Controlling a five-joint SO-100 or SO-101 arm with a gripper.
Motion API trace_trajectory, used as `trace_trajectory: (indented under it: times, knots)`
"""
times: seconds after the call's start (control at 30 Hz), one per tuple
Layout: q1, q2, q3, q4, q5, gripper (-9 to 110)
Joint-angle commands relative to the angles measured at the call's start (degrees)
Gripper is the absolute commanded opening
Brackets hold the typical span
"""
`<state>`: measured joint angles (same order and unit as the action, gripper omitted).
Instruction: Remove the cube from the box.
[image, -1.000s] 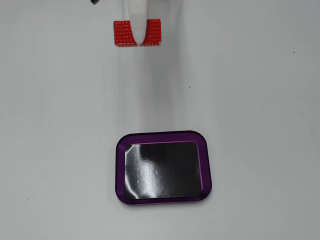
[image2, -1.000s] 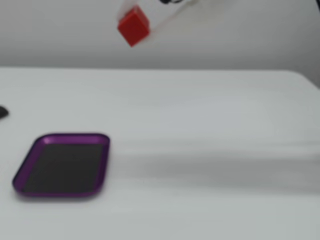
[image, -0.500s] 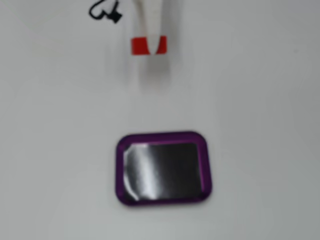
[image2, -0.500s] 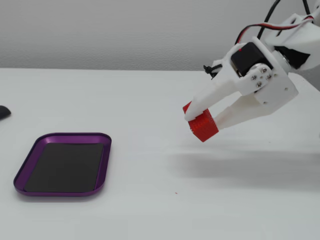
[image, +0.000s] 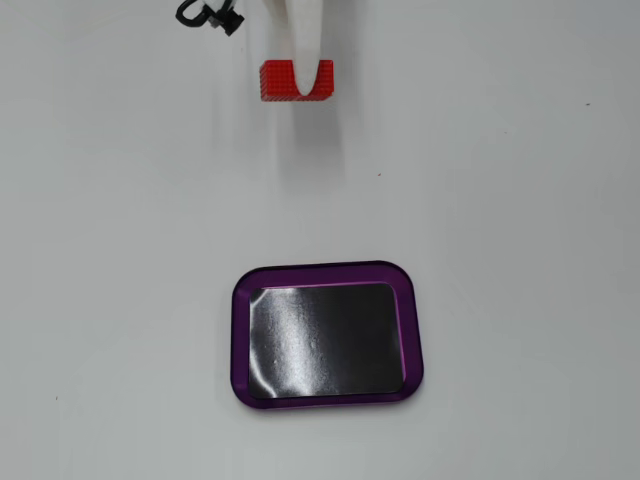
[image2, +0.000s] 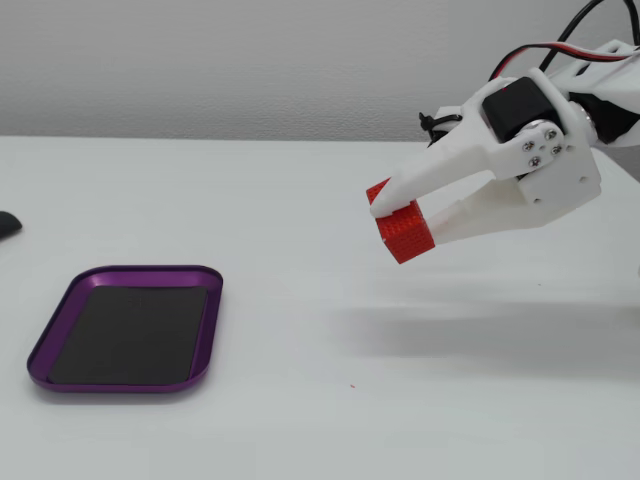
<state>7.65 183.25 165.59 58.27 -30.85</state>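
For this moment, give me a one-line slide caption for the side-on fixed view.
White gripper holds the red cube above the white table, well clear of the empty purple-rimmed box.

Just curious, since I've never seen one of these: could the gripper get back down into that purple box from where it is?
Probably yes. The box lies open with nothing in it, and bare table separates it from the gripper, though that is shut on the cube.
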Motion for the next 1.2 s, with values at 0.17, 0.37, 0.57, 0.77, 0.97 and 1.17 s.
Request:
trace_trajectory:
  times: [0.17, 0.37, 0.57, 0.77, 0.97, 1.17]
  knots:
    - [-0.09, 1.14, 0.44, 0.18, -0.44, 8]
    - [-0.09, 1.14, 0.44, 0.18, -0.53, 8]
    - [-0.09, 1.14, 0.44, -0.62, -0.35, 8]
    - [0.62, 1.23, -0.26, -0.79, 0.18, 8]
    - [7.56, 1.32, -11.95, -1.58, 6.59, 8]
    - [12.30, 1.32, -22.32, -0.79, 35.07, 15]
